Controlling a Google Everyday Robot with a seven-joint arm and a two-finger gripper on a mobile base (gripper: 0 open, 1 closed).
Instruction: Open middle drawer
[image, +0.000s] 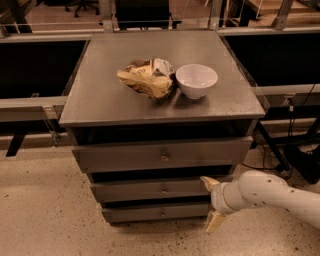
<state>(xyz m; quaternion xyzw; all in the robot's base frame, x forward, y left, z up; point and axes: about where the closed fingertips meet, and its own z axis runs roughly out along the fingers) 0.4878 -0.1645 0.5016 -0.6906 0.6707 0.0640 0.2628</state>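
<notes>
The grey cabinet has three drawer fronts. The middle drawer (150, 190) is the mid-sized front, with a small round knob (164, 189) at its centre, and it sits, with dark gaps above and below it, between the taller top drawer (125, 156) and the narrow bottom drawer (150, 213). My gripper (210, 202) is at the end of the white arm (265, 192), low on the right. It is open, with one finger (208, 183) by the middle drawer's right end and the other (214, 221) below the bottom drawer. It holds nothing and is well right of the knob.
On the cabinet top (100, 95) lie a crumpled snack bag (146, 77) and a white bowl (196, 80). Dark counters with rails flank the cabinet. Cables and a black stand (295, 150) are at the right. A speckled floor (45, 210) lies in front.
</notes>
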